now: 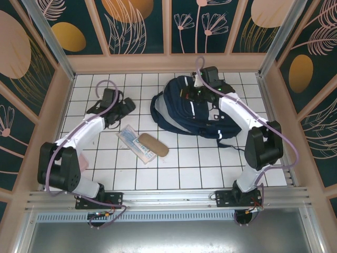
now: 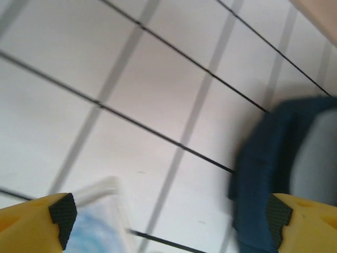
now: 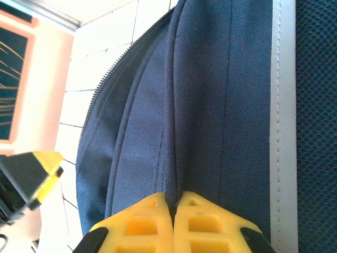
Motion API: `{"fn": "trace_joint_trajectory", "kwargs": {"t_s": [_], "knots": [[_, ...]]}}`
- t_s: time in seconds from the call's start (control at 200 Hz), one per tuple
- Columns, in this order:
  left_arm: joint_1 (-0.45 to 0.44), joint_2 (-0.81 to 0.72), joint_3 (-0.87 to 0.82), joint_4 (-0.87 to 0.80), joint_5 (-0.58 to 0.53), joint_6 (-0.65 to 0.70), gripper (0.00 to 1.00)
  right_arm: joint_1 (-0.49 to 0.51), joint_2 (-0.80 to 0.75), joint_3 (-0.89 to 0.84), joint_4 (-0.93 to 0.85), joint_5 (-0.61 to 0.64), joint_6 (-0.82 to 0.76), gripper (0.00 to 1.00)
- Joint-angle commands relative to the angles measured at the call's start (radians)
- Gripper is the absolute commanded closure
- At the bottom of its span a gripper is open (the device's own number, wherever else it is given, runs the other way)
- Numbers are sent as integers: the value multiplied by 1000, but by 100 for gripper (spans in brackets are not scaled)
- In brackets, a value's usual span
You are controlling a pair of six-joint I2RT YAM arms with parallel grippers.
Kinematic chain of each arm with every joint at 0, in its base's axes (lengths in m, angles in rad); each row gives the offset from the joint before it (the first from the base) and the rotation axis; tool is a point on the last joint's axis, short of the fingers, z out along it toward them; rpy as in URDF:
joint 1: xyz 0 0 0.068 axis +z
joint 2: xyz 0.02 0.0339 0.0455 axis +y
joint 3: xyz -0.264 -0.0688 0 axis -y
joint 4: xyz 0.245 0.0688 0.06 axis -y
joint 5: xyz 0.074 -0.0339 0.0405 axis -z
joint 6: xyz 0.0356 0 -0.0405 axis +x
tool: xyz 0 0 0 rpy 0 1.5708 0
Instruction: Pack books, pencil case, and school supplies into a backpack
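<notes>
On the white gridded tabletop [image 1: 179,163], nearest the arms' bases, a long clear packet [image 1: 132,141] with blue print lies flat and slanted. A brown pencil case [image 1: 154,145] lies along its right side, touching it.

Just beyond the packet's far end is the left claw [image 1: 122,108]. In its wrist view the left claw [image 2: 168,216] has its jaws spread wide with nothing between them, only bare tiles. A corner of the packet [image 2: 100,219] shows by one fingertip and the blue edge of the backpack [image 2: 260,174] by the other.

Farther back and to the right, the large navy backpack [image 1: 181,108] lies on the tabletop, straps trailing toward the near side. The right claw [image 1: 202,84] sits on its far upper part. Seen from its wrist, the right claw [image 3: 174,224] has its jaws pressed together, pinching a fold of the backpack's [image 3: 221,95] blue fabric beside a pale stripe.
</notes>
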Motion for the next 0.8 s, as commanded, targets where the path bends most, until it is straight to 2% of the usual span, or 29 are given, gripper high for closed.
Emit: {"fn": "trace_joint_trajectory", "kwargs": {"t_s": [0.0,0.175,0.325,0.46,0.665,0.795], "knots": [[90,-72,-60,-138,-121,9,5,49,30,-11,29,16,-58,92],[275,-102,-131,-229,-185,-3,4,79,58,-11,43,16,-60,80],[417,-88,-173,-240,-214,-1,3,98,67,4,46,36,-56,54],[519,-66,-208,-234,-201,-11,2,106,67,9,43,50,-52,41],[546,-56,-268,-220,-243,-42,1,110,59,2,59,49,-38,34],[545,-6,-294,-178,-159,-39,2,119,61,11,60,50,-35,21]]}}
